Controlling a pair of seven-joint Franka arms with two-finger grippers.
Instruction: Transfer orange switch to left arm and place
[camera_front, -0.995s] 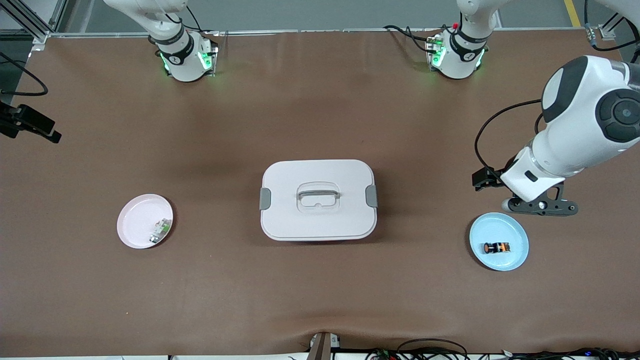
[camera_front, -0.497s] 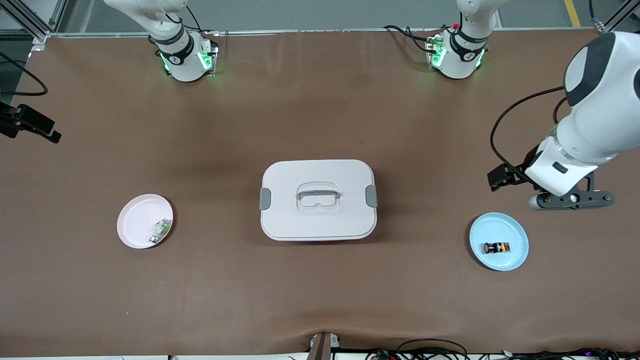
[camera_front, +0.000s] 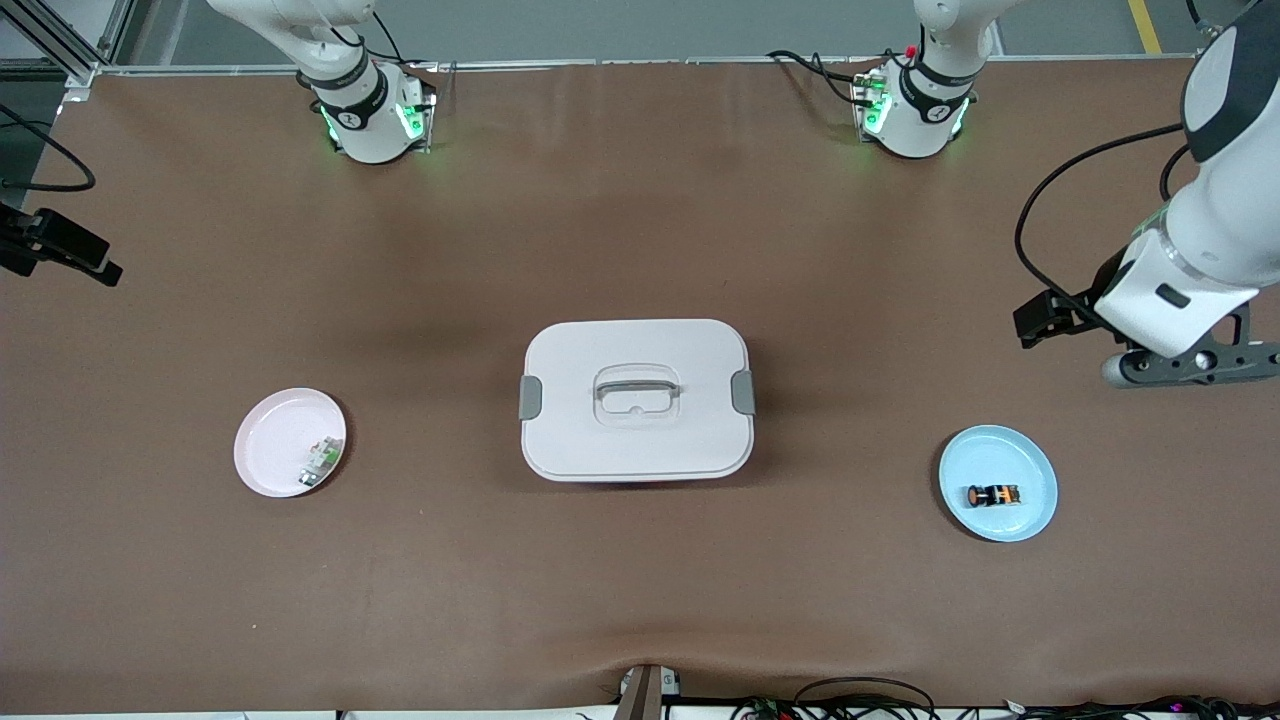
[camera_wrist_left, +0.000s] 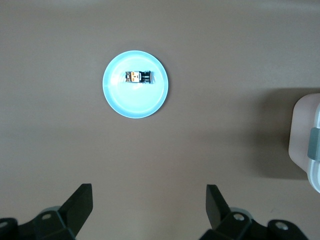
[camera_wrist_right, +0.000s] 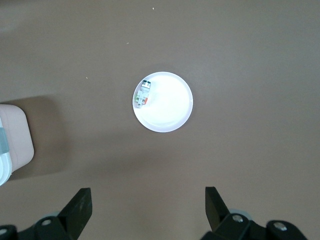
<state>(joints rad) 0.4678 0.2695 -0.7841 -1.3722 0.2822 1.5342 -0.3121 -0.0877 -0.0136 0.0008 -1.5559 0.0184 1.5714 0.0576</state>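
The orange switch (camera_front: 993, 495) is a tiny black cylinder with orange ends, lying on its side on a light blue plate (camera_front: 1030, 465) toward the left arm's end of the table. In the left wrist view the switch (camera_wrist_left: 138, 77) lies on that plate (camera_wrist_left: 150, 102). My left gripper (camera_wrist_left: 149, 194) hangs open and empty, high over bare table beside the plate. The white box (camera_front: 636, 400) with grey handle and latches stands mid-table. My right gripper (camera_wrist_right: 147, 196) is open and empty, high over the table by a pink plate (camera_wrist_right: 172, 112); the front view shows that gripper at its far left edge.
The pink plate (camera_front: 275, 440) toward the right arm's end holds a pale green-and-white component (camera_front: 320, 462). The left arm's white forearm and its cable (camera_front: 1050, 230) hang over the table's edge. The box's edge (camera_wrist_left: 306, 135) shows in the left wrist view, and its corner (camera_wrist_right: 15, 140) in the right.
The left arm's hand has swung away from the blue plate, toward the table edge at its own end and toward the bases. Nothing on the table has moved.
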